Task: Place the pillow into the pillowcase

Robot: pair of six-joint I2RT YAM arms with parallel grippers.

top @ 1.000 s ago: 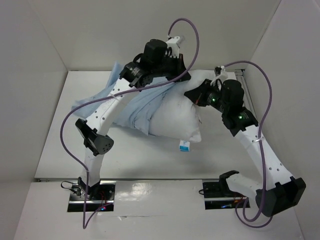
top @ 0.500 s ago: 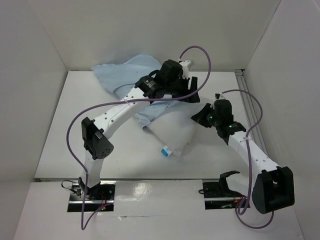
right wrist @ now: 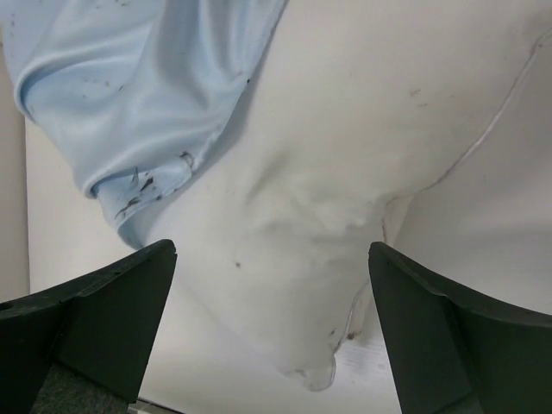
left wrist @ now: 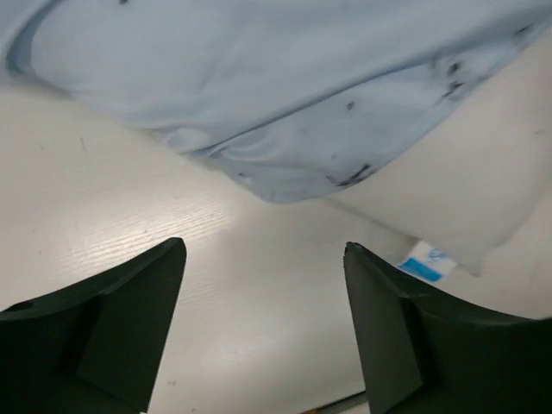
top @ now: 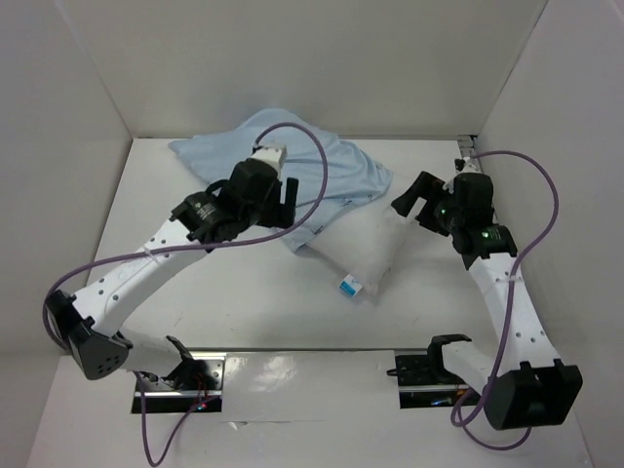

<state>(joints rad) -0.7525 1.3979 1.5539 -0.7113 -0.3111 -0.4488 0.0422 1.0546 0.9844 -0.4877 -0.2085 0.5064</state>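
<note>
Pillow (top: 366,249) lies on the desk (top: 244,292), far end covered by the pillowcase (top: 312,166); we note left end effector (left wrist: 263,244) and right end effector (right wrist: 272,245) open, empty, flanking it, presumably poised for a grasp.

Robot test cell in a lab, as I saw it from my remote station.
I worked in a bare box of plain white wall panels (top: 322,58) around a white wood-grain tabletop (top: 244,312), where two white-and-black jointed robot arms (top: 146,263) stood bolted to metal base plates (top: 414,392) and trailed looped purple cables (top: 325,180).
</note>
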